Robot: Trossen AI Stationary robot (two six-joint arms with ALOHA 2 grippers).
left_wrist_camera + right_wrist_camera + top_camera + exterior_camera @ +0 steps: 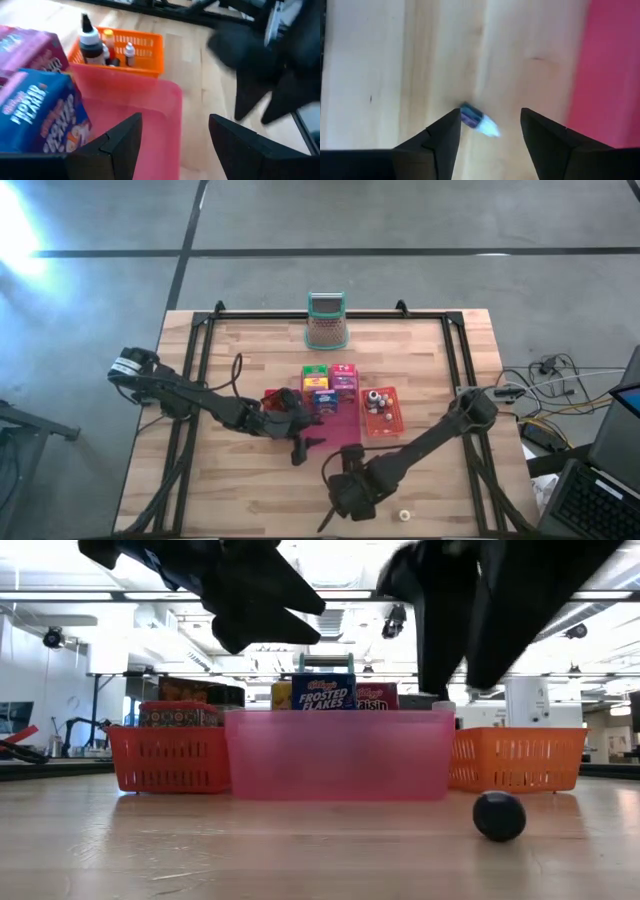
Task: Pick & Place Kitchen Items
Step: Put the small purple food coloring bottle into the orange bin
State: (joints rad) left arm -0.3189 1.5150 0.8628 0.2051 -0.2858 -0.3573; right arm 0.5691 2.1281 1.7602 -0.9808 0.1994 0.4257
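Nearest the front edge: a small pale cap-like item (405, 515) sits alone on the table (250, 500), well apart from everything else.

Right gripper (345, 492) hangs low over bare wood just in front of the pink tray (345, 435). Its wrist view shows the jaws parted, nothing gripped, and a small bottle (479, 120) with a dark blue cap lying on its side on the wood between the fingers, touching neither. In the low view it reads as a dark round end (499, 816) in front of the tray.

Left gripper (300, 442) hovers over the pink tray's near-left corner, jaws apart and empty; its wrist view looks past the blue cereal box (37, 117) toward the orange tray (145, 50) of tiny bottles (92, 45).

Further back: green, red, pink, yellow boxes (328, 378) clustered in the back of the pink tray, the red tray (165, 755) on the left, then the mesh holder (326, 320) at the far edge.

Judgement: pick step on the loose bottle, right arm. Can't tell whether it's lining up or just let go. Next move calls for centring the jaws across the bottle's body, dropping to the wood and closing gently, since it's round and likely to roll. Then lift and carry to a tray; the orange one, which holds similar bottles, looks the likely spot.
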